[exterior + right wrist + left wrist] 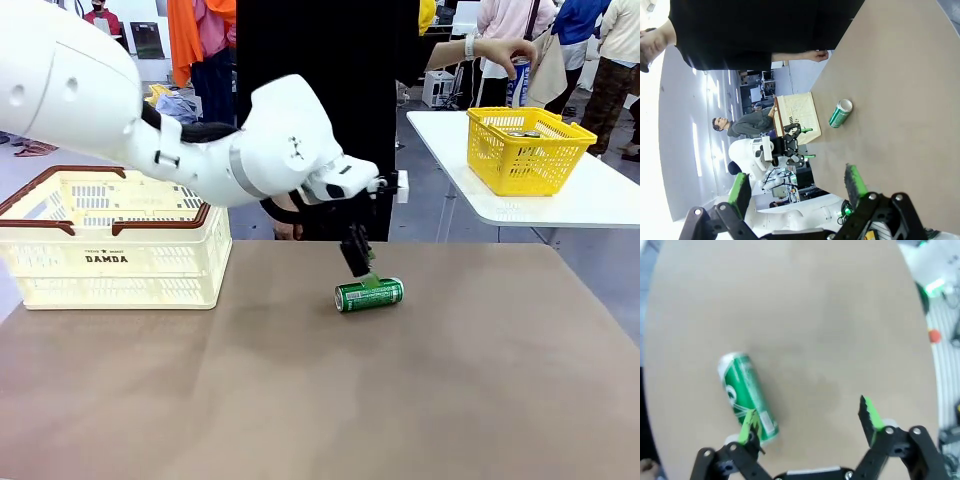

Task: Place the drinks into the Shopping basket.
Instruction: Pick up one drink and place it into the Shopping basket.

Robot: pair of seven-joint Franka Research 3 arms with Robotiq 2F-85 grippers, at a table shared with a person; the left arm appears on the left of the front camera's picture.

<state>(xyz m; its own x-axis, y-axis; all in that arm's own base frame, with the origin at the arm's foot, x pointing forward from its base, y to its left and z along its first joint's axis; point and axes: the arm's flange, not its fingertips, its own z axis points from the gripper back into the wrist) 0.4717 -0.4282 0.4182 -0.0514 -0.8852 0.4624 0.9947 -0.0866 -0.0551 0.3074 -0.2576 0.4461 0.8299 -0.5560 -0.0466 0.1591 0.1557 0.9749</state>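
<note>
A green can (369,294) lies on its side near the middle of the brown table (320,400). My left gripper (365,274) hangs open just above it. In the left wrist view one green pad (747,425) overlaps the can (746,395) near its bottom end, and the can lies off to that side of the gap, not between the fingers. The cream Shopping basket (110,240) stands at the table's left. My right gripper (797,187) is open and holds nothing, far from the can (840,114). A person's hand holds a blue can (517,84) at the back right.
A yellow mesh basket (525,150) sits on a separate white table (590,200) at the back right. The person in black (330,60) stands at the far edge, one hand (816,55) resting by the table.
</note>
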